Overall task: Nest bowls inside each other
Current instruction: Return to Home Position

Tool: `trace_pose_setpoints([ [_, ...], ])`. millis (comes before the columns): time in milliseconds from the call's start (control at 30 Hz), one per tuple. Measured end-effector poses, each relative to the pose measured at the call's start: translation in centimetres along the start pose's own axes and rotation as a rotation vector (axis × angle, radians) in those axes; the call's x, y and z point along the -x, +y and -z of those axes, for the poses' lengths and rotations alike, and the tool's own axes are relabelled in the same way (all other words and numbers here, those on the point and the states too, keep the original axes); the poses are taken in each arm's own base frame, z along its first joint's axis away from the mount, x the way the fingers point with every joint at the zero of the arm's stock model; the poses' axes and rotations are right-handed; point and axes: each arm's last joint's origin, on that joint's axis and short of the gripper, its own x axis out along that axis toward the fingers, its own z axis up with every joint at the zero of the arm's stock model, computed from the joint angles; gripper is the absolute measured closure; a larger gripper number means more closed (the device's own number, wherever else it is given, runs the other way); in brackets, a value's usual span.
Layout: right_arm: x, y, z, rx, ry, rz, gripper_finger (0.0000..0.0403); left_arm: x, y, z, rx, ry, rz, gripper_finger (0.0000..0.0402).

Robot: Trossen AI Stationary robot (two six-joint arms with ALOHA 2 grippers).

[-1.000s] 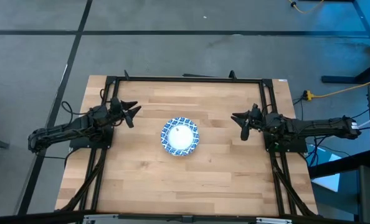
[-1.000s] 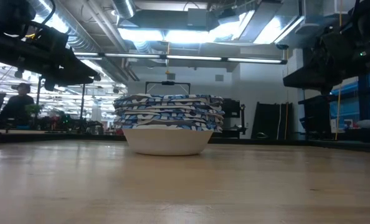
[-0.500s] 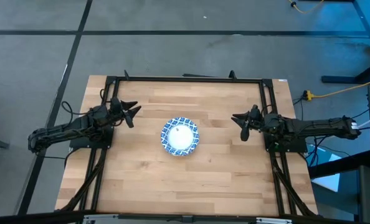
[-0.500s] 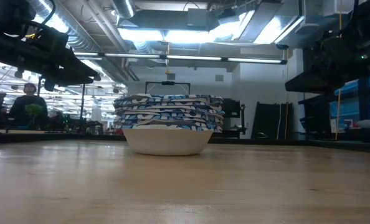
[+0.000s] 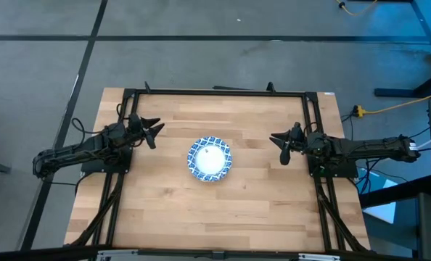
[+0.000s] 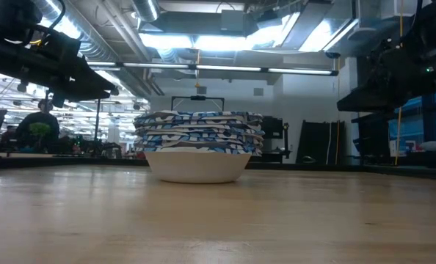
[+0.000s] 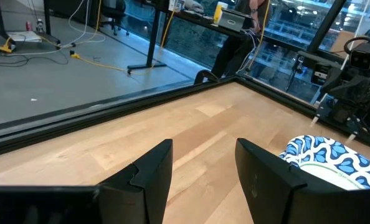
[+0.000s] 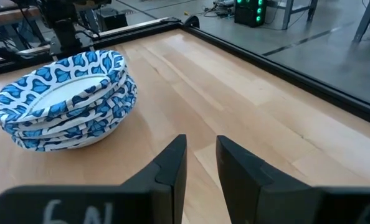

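Stays as a second ago: bowls (image 5: 210,159) nested in one stack at frame centre, nesting apparently complete, left gripper (image 5: 156,133) centre-left and right gripper (image 5: 276,143) centre-right well apart from it, jaws parted, empty.

The bowls (image 5: 210,159) are white inside, their wavy rims patterned blue and white; the lowest one's outer wall looks plain white, possibly cream. The table (image 5: 223,210) is pale wood, framed in black. The left gripper (image 5: 155,131) and right gripper (image 5: 278,145) are black.

Bowls (image 5: 210,159) — one upright stack, seemingly all — centred (blue-patterned rims).
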Motion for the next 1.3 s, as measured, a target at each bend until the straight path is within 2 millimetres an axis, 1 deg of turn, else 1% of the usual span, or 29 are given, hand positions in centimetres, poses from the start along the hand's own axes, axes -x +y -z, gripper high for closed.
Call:
trace_pose_setpoints([
  [1033, 0.0, 0.04, 0.17, 0.111, 0.021, -0.023, 0.0315, -0.01, 0.0, 0.01, -0.001, 0.001, 0.0, 0.0232],
  [1300, 0.03, -0.15, 0.83, 0.158, 0.086, -0.011, 0.0315, -0.01, 0.0, 0.0, -0.001, 0.0, 0.0, 0.0232],
])
